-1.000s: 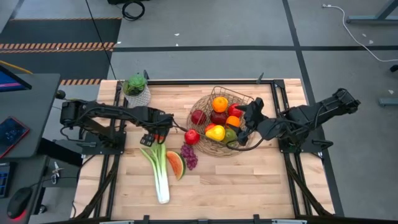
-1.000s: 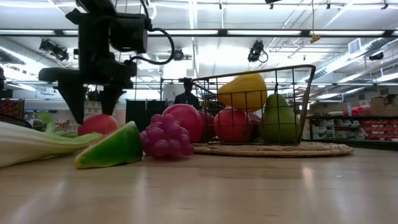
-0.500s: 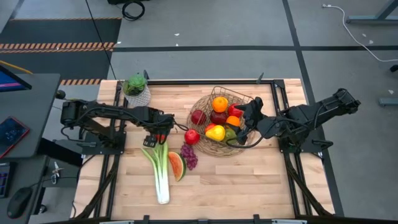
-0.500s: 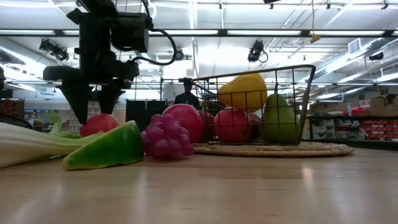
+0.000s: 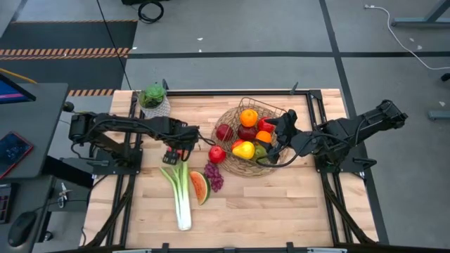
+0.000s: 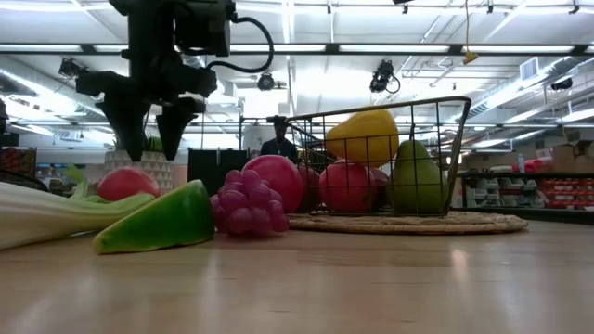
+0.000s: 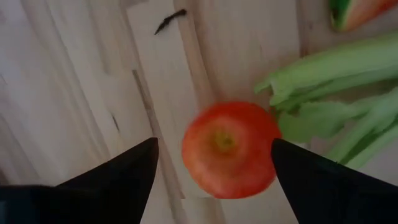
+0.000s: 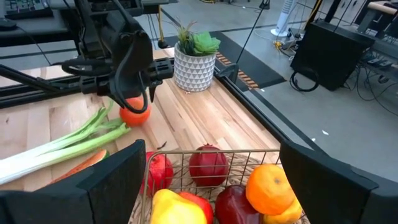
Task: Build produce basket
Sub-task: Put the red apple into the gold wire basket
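The brown wire basket (image 5: 249, 137) stands at the table's middle right on its round woven mat and holds oranges, red apples, a yellow fruit and a pear. A red apple (image 7: 230, 149) lies on the wood beside the leek's green end (image 7: 336, 93). My left gripper (image 6: 153, 153) is open and points down just above this apple, with a finger on either side and not touching it. A second red apple (image 5: 216, 154), the grapes (image 5: 213, 174), the watermelon slice (image 5: 200, 186) and the leek (image 5: 181, 193) lie left of the basket. My right gripper (image 8: 211, 149) is open and empty over the basket's right side.
A small white pot with a green plant (image 5: 155, 102) stands at the table's far left corner. Black metal rails (image 5: 309, 105) frame the table. A person (image 6: 278, 144) stands far back in the room. Bare wood lies along the near edge (image 5: 281, 211).
My left gripper has gone up from the red apple and stands clear above it. The apple has shifted a little toward the table's left. The watermelon slice has turned slightly on the table.
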Action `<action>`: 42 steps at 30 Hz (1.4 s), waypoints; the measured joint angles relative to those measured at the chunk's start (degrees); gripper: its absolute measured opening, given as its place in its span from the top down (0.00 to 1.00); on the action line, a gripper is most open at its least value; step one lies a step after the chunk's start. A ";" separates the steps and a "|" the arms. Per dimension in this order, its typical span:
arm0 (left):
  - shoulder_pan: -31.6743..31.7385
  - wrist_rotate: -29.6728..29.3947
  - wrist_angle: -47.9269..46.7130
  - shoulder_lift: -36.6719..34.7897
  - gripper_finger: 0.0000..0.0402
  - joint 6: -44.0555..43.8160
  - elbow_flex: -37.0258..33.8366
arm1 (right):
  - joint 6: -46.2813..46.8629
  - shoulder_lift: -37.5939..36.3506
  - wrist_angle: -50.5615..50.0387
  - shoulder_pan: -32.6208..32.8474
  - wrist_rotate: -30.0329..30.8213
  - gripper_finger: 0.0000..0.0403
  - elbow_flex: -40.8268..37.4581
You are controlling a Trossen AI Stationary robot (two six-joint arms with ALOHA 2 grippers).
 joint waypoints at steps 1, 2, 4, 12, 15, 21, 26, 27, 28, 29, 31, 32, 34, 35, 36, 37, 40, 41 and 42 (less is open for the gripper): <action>-0.26 -0.13 -0.59 0.00 0.21 1.68 0.29 | 0.02 0.00 -0.02 0.00 -0.02 0.07 0.00; -0.64 -0.34 -1.62 0.00 0.21 3.83 0.59 | 0.02 0.00 0.00 0.00 -0.04 0.07 0.00; -1.84 -0.69 -3.60 -0.02 0.22 6.70 1.28 | 0.04 0.00 0.03 0.00 -0.04 0.07 0.00; -4.83 -6.38 -5.43 -0.09 0.26 -2.29 2.48 | -0.48 0.00 0.27 0.00 -0.05 0.07 0.00; -5.01 -6.79 -6.82 -0.09 0.27 -2.27 2.48 | -1.51 0.00 0.67 0.00 -0.04 0.07 0.00; -9.70 -11.94 -10.99 -0.09 0.28 9.57 2.46 | -3.12 0.00 3.22 0.00 -0.71 0.07 0.00; -14.80 -17.88 -12.09 -0.13 0.28 18.50 0.35 | -2.60 0.00 3.24 0.44 -1.68 0.07 0.00; -15.58 -17.93 -11.83 -0.13 0.28 19.41 -0.42 | -2.57 0.00 3.24 0.56 -1.70 0.07 0.00; -16.37 -18.02 -11.58 -0.13 0.28 20.67 -1.31 | -2.49 0.06 3.24 0.73 -1.75 0.07 0.00; -17.04 -17.98 -11.40 -0.13 0.28 21.78 -2.19 | -2.28 0.22 3.26 0.89 -1.75 0.07 0.00; -18.31 -18.03 -10.81 -0.13 0.28 22.81 -3.71 | -2.08 0.42 3.22 1.08 -1.88 0.07 0.00; -18.82 -18.25 -10.43 -0.13 0.28 23.17 -4.44 | -1.94 0.50 3.26 1.11 -2.05 0.07 0.00; -20.02 -19.66 -9.66 -0.13 0.28 23.19 -5.79 | -1.43 0.66 3.33 1.11 -2.08 0.07 0.00; -20.65 -20.77 -9.26 -0.13 0.28 23.17 -6.31 | -1.35 0.76 3.29 1.11 -2.15 0.07 0.00; -21.18 -21.83 -9.12 -0.13 0.28 23.17 -6.75 | -1.15 0.85 3.33 1.11 -2.40 0.07 0.00; -21.59 -22.73 -8.98 -0.13 0.28 23.26 -7.14 | -1.03 0.87 3.39 1.11 -2.51 0.07 0.00; -22.43 -24.57 -8.51 -0.15 0.28 23.17 -7.25 | -0.97 0.90 3.70 1.14 -2.58 0.07 0.00; -22.79 -25.36 -8.16 -0.15 0.28 23.10 -7.25 | -0.83 0.90 3.72 1.16 -2.58 0.07 0.00; -23.17 -25.90 -7.82 -0.15 0.28 23.11 -7.25 | -0.63 0.90 3.72 1.18 -2.58 0.07 0.00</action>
